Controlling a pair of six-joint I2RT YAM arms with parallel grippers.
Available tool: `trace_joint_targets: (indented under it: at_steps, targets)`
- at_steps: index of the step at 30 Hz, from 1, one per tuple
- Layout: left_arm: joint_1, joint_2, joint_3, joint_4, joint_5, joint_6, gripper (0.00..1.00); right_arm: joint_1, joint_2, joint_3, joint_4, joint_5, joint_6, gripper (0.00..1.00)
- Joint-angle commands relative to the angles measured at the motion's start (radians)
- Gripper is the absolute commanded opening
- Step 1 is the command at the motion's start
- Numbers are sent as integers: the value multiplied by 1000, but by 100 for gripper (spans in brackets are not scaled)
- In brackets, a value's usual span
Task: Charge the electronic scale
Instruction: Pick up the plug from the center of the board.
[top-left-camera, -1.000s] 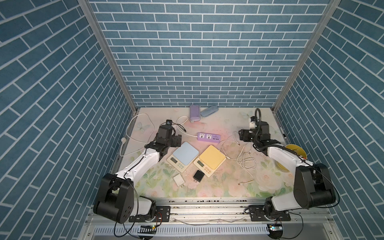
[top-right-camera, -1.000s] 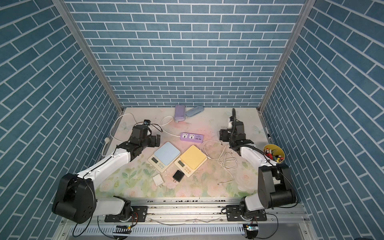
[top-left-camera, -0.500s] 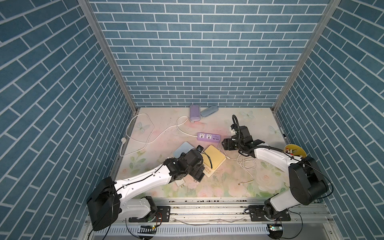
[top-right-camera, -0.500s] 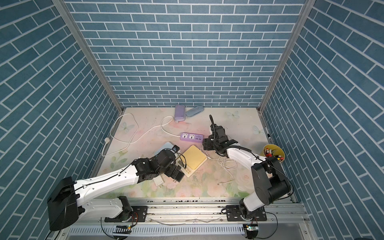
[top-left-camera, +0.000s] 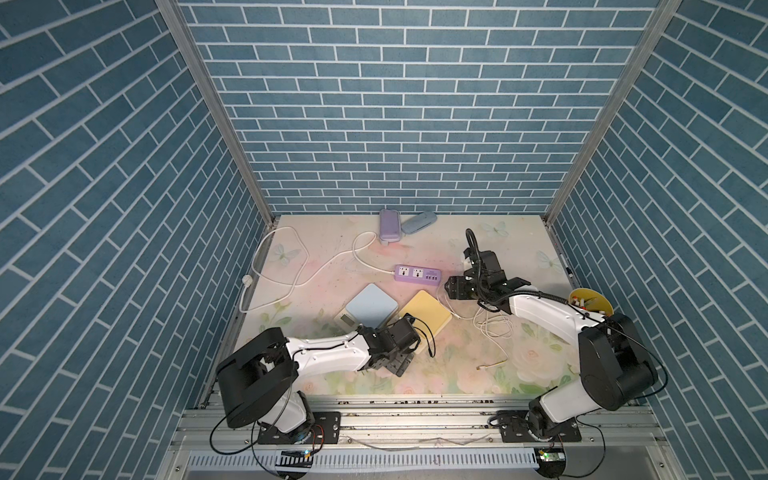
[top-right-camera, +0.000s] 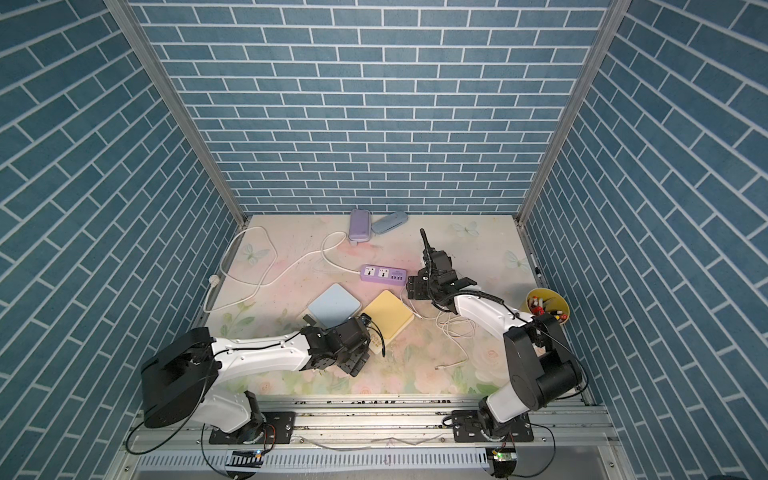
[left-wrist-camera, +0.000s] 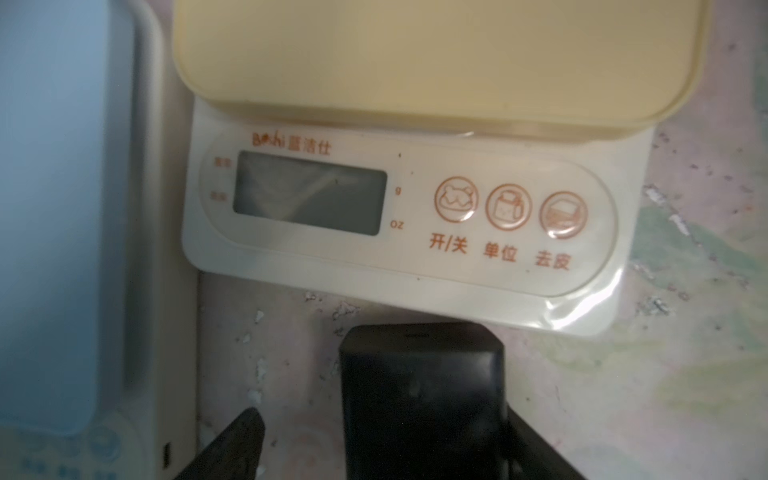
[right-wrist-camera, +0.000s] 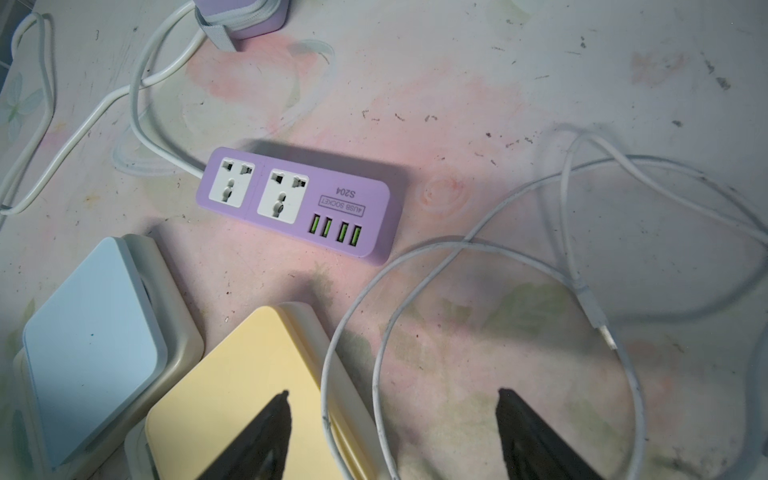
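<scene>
1. Left wrist view: the left tool (left-wrist-camera: 380, 419) stands open astride the black adapter (left-wrist-camera: 419, 386). One finger looks to be against its side and the other shows a gap. Uneven closing could twist the block or skid it out.
2. Just beyond, the yellow scale (left-wrist-camera: 415, 216) lies flat on the bench (left-wrist-camera: 665, 374) with its display blank, and the blue scale (left-wrist-camera: 54, 208) is just beside it. A shoved adapter could knock the yellow one askew.
3. There are two scales and I cannot tell which one wants charging, so a wrong pick is possible.
4. The right tool (right-wrist-camera: 392, 392) hovers open and empty over the yellow scale's corner and a loop of the white cable (right-wrist-camera: 457, 245). Coming down there risks pinching the loop instead of the USB plug (right-wrist-camera: 598, 324) and dragging the tangle.
5. The power strip (right-wrist-camera: 299, 203) lies loose nearby. Pushing a plug in could slide it unless it is braced.
</scene>
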Motion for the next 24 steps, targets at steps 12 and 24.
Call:
trace_joint_targets:
  at_steps: [12, 24]
  targets:
    - [1, -75, 88, -84, -23, 90, 25, -27, -98, 121, -247, -72, 45, 75]
    - [143, -192, 156, 359, 167, 390, 24, -4, -180, 201, -186, -631, 150, 75]
